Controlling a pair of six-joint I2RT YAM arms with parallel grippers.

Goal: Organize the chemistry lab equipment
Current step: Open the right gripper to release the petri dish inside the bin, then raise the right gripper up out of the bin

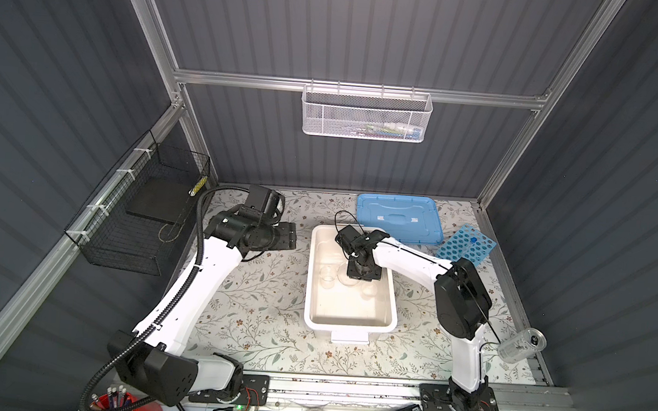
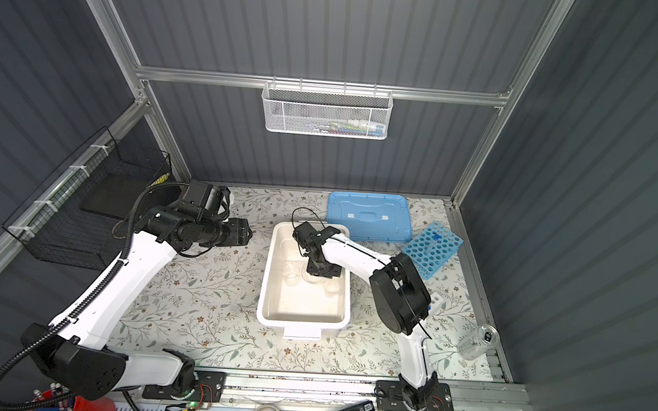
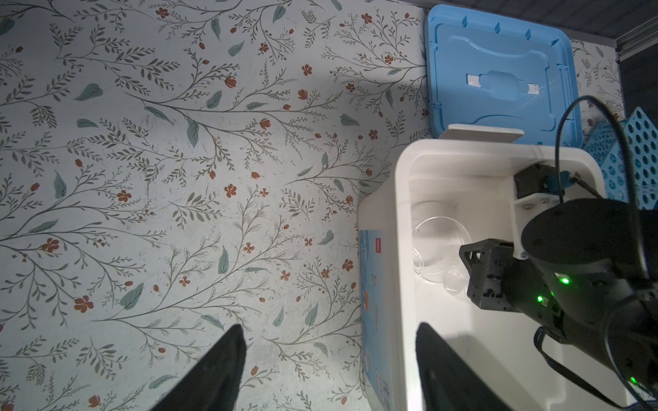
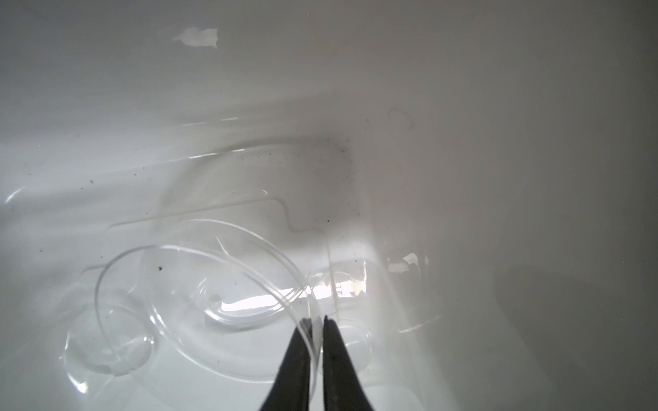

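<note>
My right gripper (image 4: pixel 317 320) reaches down into the white tub (image 1: pixel 311 293) and is shut on the thin rim of a round clear glass dish (image 4: pixel 213 277), which sits tilted over the tub floor. A small clear beaker (image 1: pixel 327 276) stands beside the dish in the tub, and a further small clear glass (image 4: pixel 106 341) lies near it. In both top views the sky-blue rack (image 1: pixel 467 243) leans at the back right with a blue-capped test tube (image 2: pixel 435 237) in it. My left gripper (image 3: pixel 331 341) hangs open and empty over the table to the left of the tub.
The blue lid (image 1: pixel 398 218) lies flat behind the tub. A clear measuring cup with a can (image 1: pixel 521 344) stands at the right edge. A small white tube rack (image 2: pixel 436 301) peeks out behind the right arm. A red cup of pens (image 1: pixel 119 404) is at the front left.
</note>
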